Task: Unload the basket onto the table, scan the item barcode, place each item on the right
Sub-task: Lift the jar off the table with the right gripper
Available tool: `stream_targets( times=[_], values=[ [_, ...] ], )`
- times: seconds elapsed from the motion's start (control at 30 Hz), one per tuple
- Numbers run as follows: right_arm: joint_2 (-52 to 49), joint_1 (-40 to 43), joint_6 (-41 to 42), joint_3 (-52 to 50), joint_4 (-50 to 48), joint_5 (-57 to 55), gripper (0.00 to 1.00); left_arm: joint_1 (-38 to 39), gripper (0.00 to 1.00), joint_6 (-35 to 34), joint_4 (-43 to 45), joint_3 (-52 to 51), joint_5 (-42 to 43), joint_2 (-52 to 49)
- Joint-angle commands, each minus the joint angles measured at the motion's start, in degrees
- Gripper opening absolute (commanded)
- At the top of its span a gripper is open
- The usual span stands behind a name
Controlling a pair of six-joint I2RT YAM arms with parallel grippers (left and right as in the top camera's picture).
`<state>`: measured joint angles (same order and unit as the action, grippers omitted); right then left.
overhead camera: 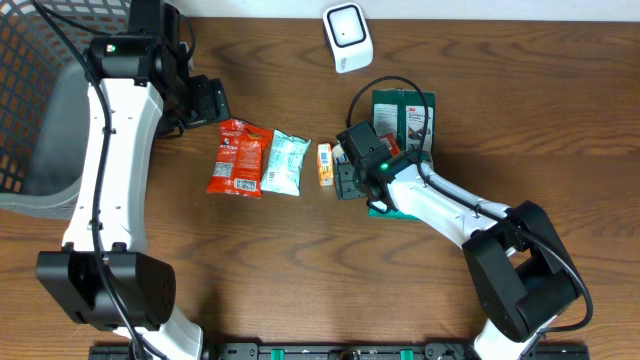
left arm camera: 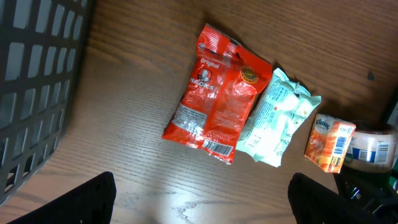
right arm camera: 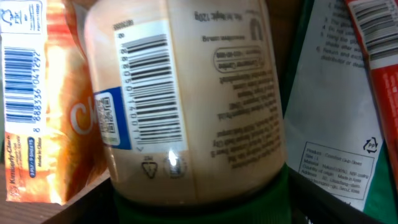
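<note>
A beige jar (right arm camera: 211,93) with a green lid (right arm camera: 249,202) lies on its side and fills the right wrist view, its barcode (right arm camera: 152,87) facing the camera. My right gripper (right arm camera: 199,208) has its jaws around the lid, one dark finger at each side. From overhead the gripper (overhead camera: 348,172) covers most of the jar. In the left wrist view the jar (left arm camera: 372,144) shows at the right edge. The white scanner (overhead camera: 347,37) stands at the table's far edge. My left gripper (overhead camera: 205,100) hangs open over bare wood left of the packets, holding nothing.
A red snack packet (overhead camera: 238,158), a pale green tissue packet (overhead camera: 286,163) and a small orange pack (overhead camera: 325,165) lie in a row left of the jar. A green carded package (overhead camera: 405,120) lies behind the right gripper. A grey mesh basket (overhead camera: 30,100) fills the far left.
</note>
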<state>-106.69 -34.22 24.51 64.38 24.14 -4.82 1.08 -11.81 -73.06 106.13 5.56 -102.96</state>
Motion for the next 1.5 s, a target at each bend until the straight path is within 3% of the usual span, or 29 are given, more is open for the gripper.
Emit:
stream_targets(
  times=[0.0, 0.27, 0.53, 0.63, 0.87, 1.2, 1.47],
  values=[
    [0.2, -0.22, -1.31, -0.2, -0.87, -1.16, 0.65, -0.13, 0.89, 0.11, -0.13, -0.07, -1.14, -0.13],
    [1.49, -0.22, -2.38, 0.04, -0.5, -1.09, 0.62, -0.13, 0.89, 0.11, -0.15, -0.07, -1.14, -0.13],
    [9.99, 0.5, -2.56, 2.82, 5.81, -0.92, 0.57, -0.13, 0.89, 0.11, -0.13, -0.07, -1.11, -0.13],
    [13.2, 0.81, -3.58, 7.37, 12.98, 4.2, 0.53, -0.13, 0.89, 0.11, -0.13, -0.07, -1.11, -0.13],
    [12.76, 1.27, -1.33, 18.08, 29.73, 5.51, 0.53, -0.13, 0.89, 0.11, -0.13, -0.07, -1.14, -0.13],
    [8.39, 0.83, -1.42, 18.27, 30.82, 5.07, 0.54, -0.13, 0.89, 0.11, -0.15, -0.07, -1.11, -0.13],
    [0.02, 0.63, -3.61, 18.27, 25.88, 1.84, 0.54, -0.13, 0.89, 0.11, -0.13, -0.07, -1.14, -0.13]
  ],
)
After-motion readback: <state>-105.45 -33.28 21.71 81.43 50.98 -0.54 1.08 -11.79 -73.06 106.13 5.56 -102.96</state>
